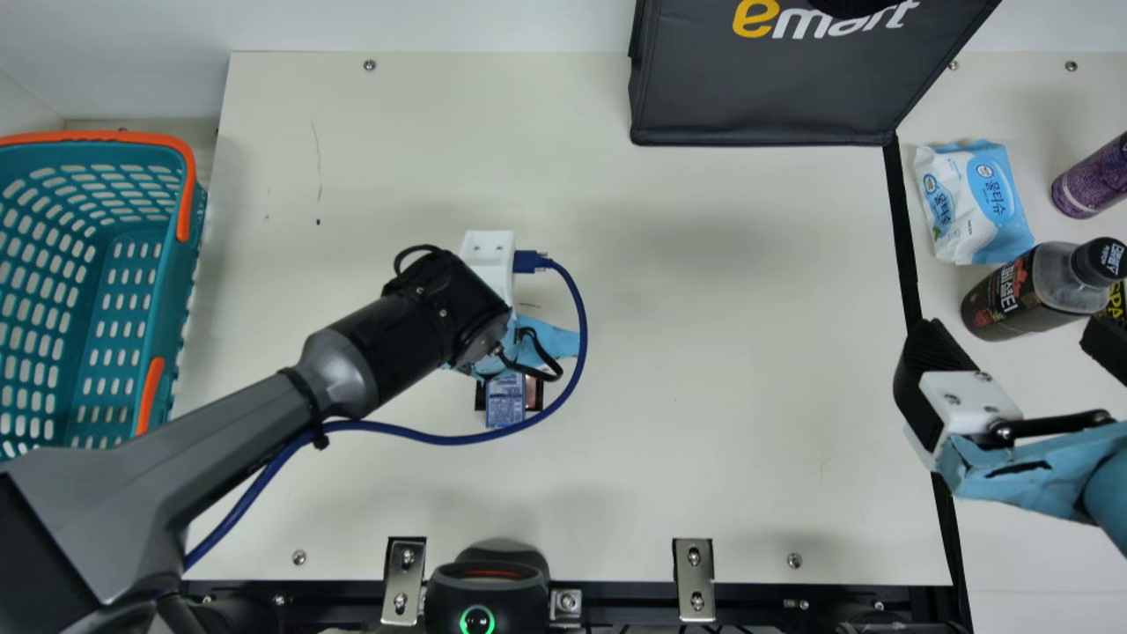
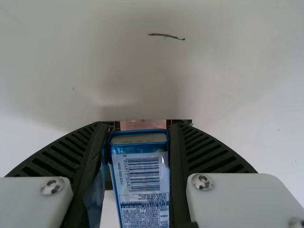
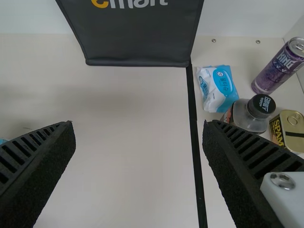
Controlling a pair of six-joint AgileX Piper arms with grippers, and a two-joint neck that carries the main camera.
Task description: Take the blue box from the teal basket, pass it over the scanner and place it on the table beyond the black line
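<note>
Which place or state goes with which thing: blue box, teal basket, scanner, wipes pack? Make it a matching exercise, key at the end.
Things
1. blue box
2. teal basket
3. scanner
4. wipes pack

Places and states
A. at the main view's bottom edge, with a green ring
B. lying beyond the black line
C. between the fingers of the left gripper
D. at the main view's left edge, with orange handle parts

Pairs: 1-C, 2-D, 3-A, 4-B
</note>
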